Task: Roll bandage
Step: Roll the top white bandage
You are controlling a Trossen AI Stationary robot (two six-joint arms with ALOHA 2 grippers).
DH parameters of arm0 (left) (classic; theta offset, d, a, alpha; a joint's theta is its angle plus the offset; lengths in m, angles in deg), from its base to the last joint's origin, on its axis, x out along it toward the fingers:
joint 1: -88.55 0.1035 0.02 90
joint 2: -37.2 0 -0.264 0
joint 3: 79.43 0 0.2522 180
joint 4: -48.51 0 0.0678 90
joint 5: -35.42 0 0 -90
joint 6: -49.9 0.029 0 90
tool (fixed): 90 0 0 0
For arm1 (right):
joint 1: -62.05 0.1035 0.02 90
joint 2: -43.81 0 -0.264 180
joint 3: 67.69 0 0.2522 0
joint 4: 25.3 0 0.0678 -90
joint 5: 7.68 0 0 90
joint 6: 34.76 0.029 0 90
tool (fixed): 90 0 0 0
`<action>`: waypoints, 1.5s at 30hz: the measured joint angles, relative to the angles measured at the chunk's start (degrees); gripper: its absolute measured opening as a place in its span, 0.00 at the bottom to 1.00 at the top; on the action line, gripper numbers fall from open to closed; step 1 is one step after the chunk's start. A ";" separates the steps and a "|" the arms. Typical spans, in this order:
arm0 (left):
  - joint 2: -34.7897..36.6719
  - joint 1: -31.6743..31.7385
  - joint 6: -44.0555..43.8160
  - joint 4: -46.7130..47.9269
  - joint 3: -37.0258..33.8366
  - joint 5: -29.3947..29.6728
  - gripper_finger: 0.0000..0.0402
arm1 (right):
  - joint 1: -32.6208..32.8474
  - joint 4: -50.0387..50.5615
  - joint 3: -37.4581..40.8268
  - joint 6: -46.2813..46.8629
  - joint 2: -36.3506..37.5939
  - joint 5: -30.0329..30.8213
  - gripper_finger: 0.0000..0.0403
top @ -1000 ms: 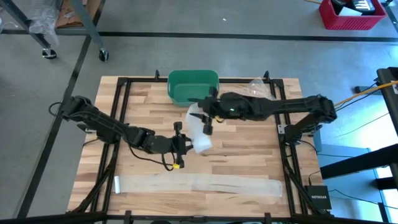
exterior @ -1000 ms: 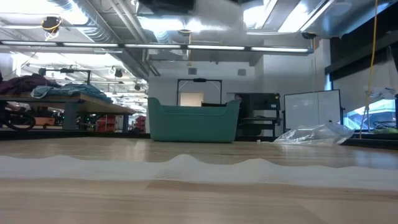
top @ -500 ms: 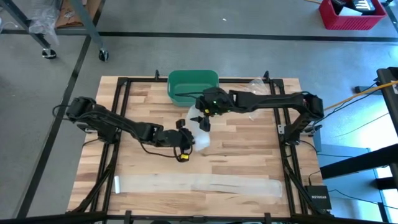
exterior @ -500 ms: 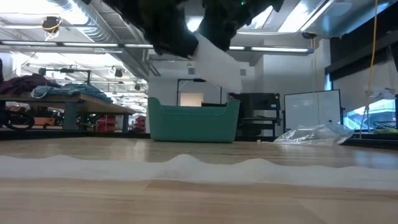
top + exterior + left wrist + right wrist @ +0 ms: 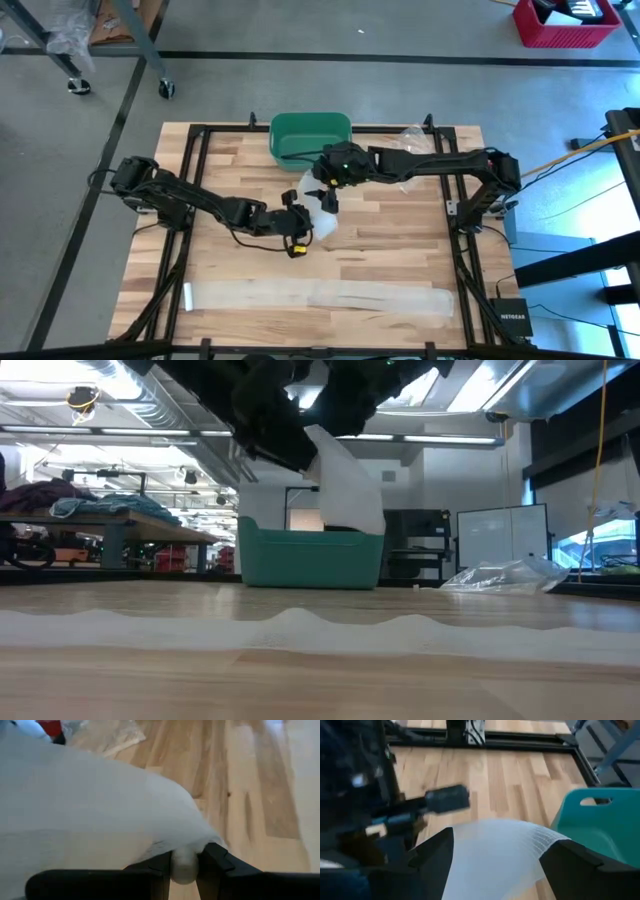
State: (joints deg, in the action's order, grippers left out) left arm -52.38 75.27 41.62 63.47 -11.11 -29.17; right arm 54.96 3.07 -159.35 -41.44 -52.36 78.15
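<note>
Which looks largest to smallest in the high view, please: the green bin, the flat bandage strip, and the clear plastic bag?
1. Flat bandage strip, by far the longest, spanning much of the table's near edge.
2. Green bin.
3. Clear plastic bag, partly hidden by the right arm, so its full extent is unsure.

A white bandage [image 5: 345, 480] hangs from dark arms [image 5: 290, 410] at twelve o'clock, before a teal bin [image 5: 310, 560] at centre. Another strip [image 5: 300, 632] lies across the table [image 5: 320, 685]; clear plastic [image 5: 505, 575] at three o'clock.
</note>
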 joint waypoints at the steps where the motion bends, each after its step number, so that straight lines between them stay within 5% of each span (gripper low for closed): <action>1: 0.00 0.00 -0.17 0.07 0.00 -0.64 0.13 | -0.04 0.19 0.01 -0.02 -0.11 -0.64 0.69; 18: 0.00 0.20 0.81 1.68 0.00 -1.04 0.13 | 0.39 12.89 0.10 -4.41 0.99 -7.41 0.69; 30: 0.00 0.20 0.79 1.56 0.00 -1.04 0.13 | 2.37 23.34 3.68 -4.27 11.67 -7.43 0.69; 36: 0.00 -0.21 0.75 0.96 0.00 -1.02 0.13 | 6.68 16.42 16.68 1.33 16.15 -5.73 0.69; 45: 0.00 -0.24 1.46 -0.73 0.00 -0.93 0.13 | 9.00 -18.17 37.33 9.07 16.19 -3.34 0.69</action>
State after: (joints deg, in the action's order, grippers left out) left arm -52.38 75.03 43.09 62.74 -11.11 -30.09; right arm 63.96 -15.10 -122.03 -32.37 -36.17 74.81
